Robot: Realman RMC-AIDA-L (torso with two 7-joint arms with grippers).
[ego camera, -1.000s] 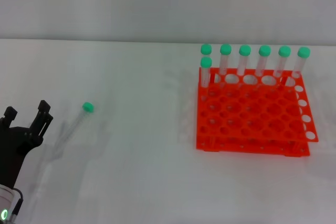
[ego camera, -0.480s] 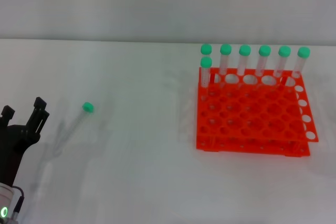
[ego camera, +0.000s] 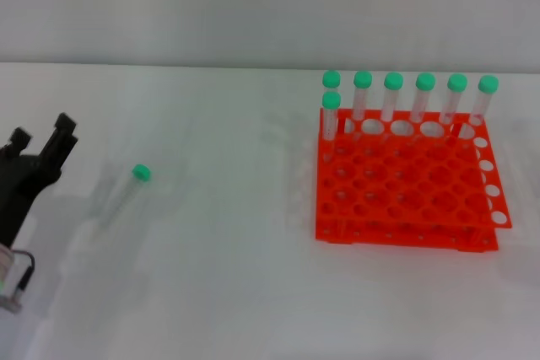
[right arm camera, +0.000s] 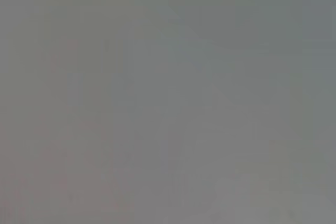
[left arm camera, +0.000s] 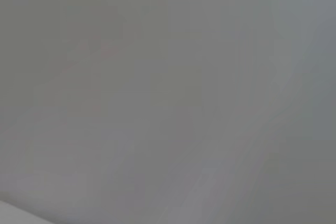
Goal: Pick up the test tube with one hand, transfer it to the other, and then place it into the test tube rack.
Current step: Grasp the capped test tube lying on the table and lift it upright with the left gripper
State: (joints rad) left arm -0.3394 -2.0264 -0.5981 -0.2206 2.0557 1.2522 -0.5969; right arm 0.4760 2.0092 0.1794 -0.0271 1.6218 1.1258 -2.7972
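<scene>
At the near left edge of the white bench (ego camera: 211, 292), the left end effector (ego camera: 38, 145) rises into the head view, a black body with its fingers (ego camera: 61, 134) pointing away from the robot and standing apart with a gap between them, holding nothing. Just to the right of it, toward the bench's middle, lies the test tube (ego camera: 126, 193), flat on the surface, its clear body running back toward the near left and its green cap at the far end; it is near the left end effector but clear of its fingers. Well apart from both, toward the right edge of the bench, stands the test tube rack (ego camera: 405, 183), bright orange, with a grid of round holes, most of them unfilled. Seven other green-capped tubes (ego camera: 393, 95) stand upright in it: six in a line along the rack's far row, and one more in the row just in front, at the rack's left corner. Behind the bench, a plain pale wall (ego camera: 253, 6) closes the scene. The right end effector does not appear in the head view, so whether it is open or closed cannot be told. Both wrist views give only a flat grey field in which nothing can be made out.
</scene>
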